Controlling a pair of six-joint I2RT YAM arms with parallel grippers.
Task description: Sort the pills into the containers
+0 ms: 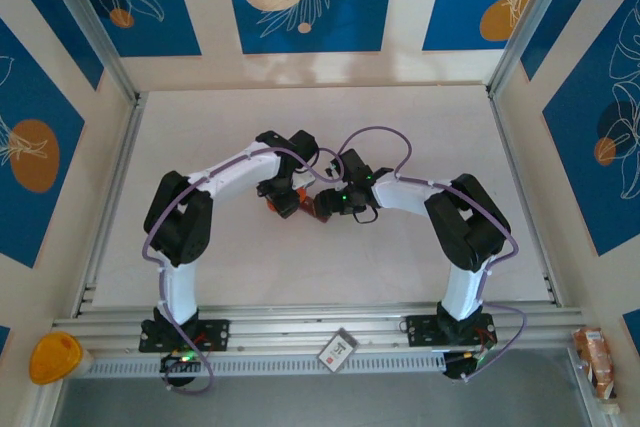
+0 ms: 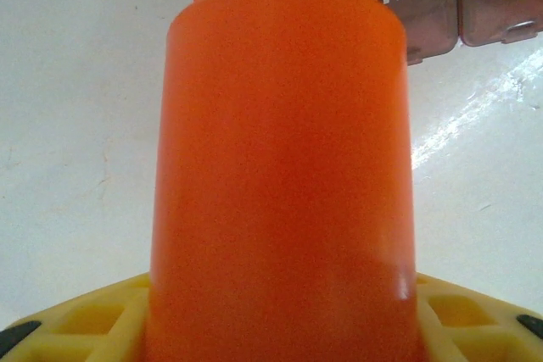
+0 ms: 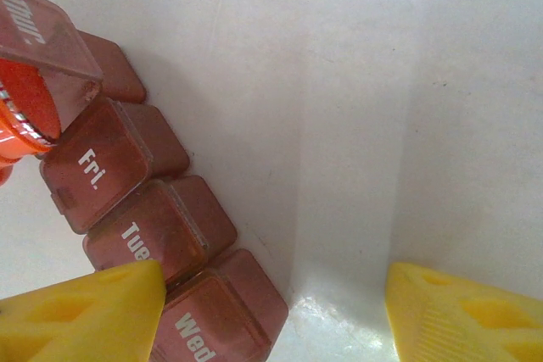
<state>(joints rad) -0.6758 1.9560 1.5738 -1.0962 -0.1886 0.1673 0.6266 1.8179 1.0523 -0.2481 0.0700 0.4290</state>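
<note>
Pill containers (image 3: 148, 226), a dark reddish-brown row of joined square compartments, lie on the white tabletop (image 3: 382, 82) in the middle of the workspace, where the two arms meet. White lettering on the lids reads Thur, Fri., Tue and Wed. The Thur lid (image 3: 42, 36) is tipped up; the other three lids are down.

The right pincer (image 3: 276, 311) hangs over the Wed end of the row, its yellow fingers spread apart with nothing clamped between them. In the wrist view one finger (image 3: 85, 311) overlaps the Tue and Wed compartments; whether it touches them I cannot tell. The other finger is above bare tabletop, off to the side of the row.

The left pincer (image 2: 280, 332) is closed around a bright orange bottle (image 2: 280, 150), with a yellow finger at each side of its body. The bottle's neck end points toward the containers. Seen from the right wrist, its ribbed neck sits right at the raised Thur lid. Seen from the left wrist, the Fri. lid lies just beyond the bottle's shoulder.
</note>
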